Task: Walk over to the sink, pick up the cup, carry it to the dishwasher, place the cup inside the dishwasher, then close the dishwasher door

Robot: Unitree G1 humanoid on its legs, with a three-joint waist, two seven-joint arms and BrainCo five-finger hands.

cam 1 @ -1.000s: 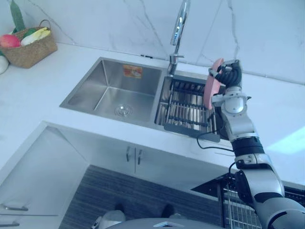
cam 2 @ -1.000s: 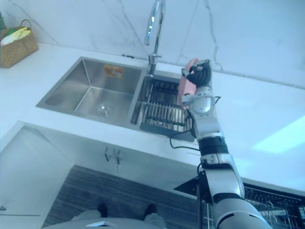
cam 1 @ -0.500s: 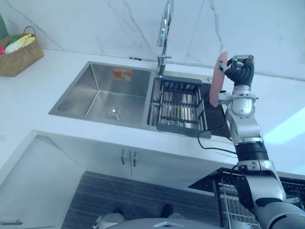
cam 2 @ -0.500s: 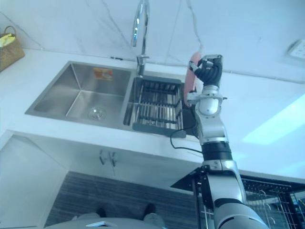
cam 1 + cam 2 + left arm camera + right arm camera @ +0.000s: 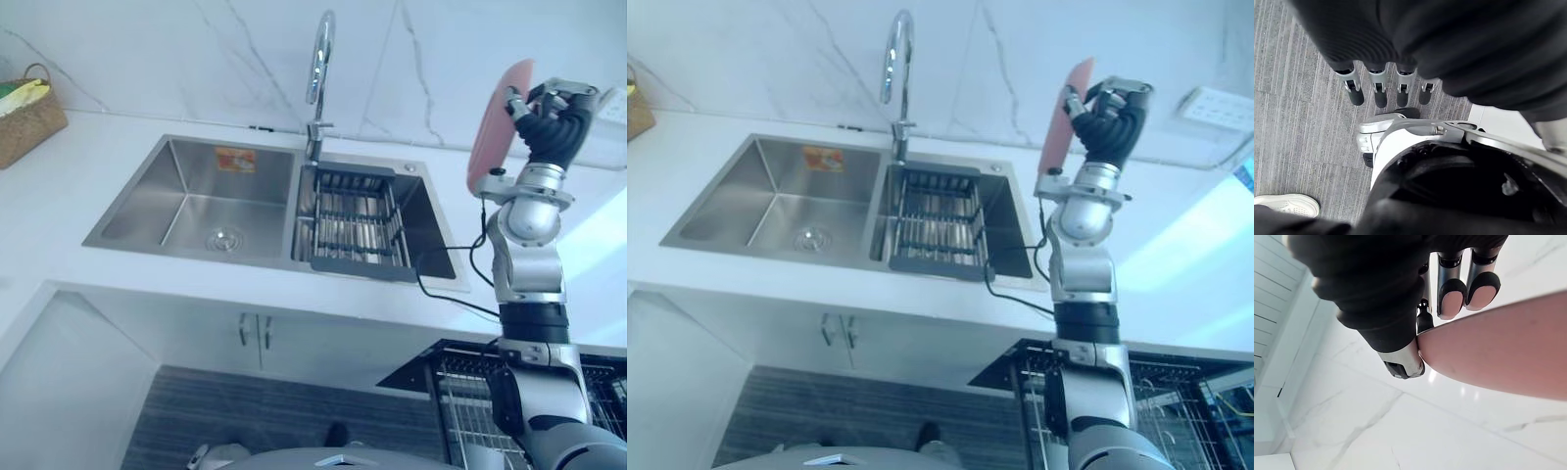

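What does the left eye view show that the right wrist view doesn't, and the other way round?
Left eye view: the kitchen from above, with the steel sink, its faucet, a drying rack in the right basin, a wicker basket on the counter, and the open dishwasher rack at the lower right.
Right wrist view: a close look at dark fingertips pressing on the pink plate.
Both: the right hand curled round the pink plate, raised in front of the white marble wall.
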